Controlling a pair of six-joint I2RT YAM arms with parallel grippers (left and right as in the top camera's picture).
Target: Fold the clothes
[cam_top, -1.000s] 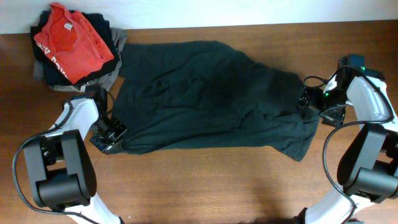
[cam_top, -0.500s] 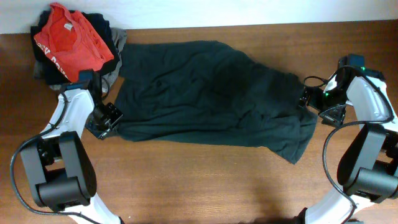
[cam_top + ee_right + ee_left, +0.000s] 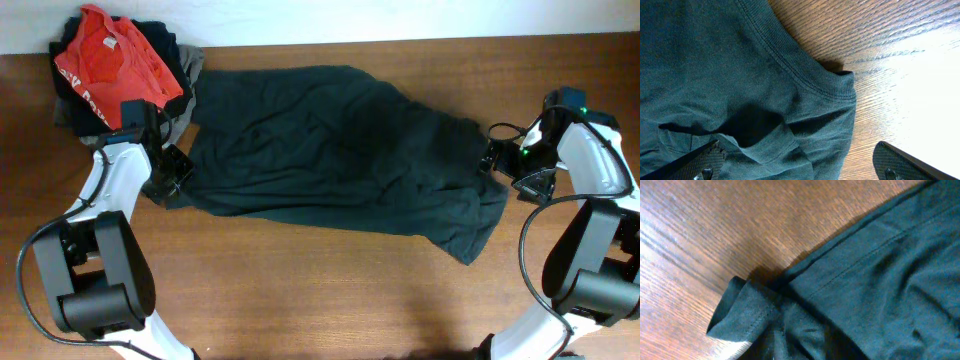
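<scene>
The clothes (image 3: 340, 150), one dark, wrinkled garment, lie spread over the middle of the wooden table (image 3: 300, 290). My left gripper (image 3: 166, 178) sits at the garment's near left corner. Its fingers do not show in the left wrist view, where a curled hem corner (image 3: 742, 311) of the clothes (image 3: 880, 280) lies on the wood; I cannot tell how the jaws stand. My right gripper (image 3: 493, 160) is at the right edge. In the right wrist view it (image 3: 800, 167) stands wide open, straddling the clothes (image 3: 715, 65) near a ribbed band (image 3: 805, 75), one pad (image 3: 697, 162) on the cloth side.
A pile with a red T-shirt (image 3: 110, 65) on top of grey and dark garments (image 3: 185, 65) sits at the back left corner, close to my left arm. Bare wood runs along the front of the table, and the wall edge lies behind.
My left gripper has moved toward the back of the table, dragging the garment's near left corner with it, so the front edge now slants. The right arm has stayed put.
</scene>
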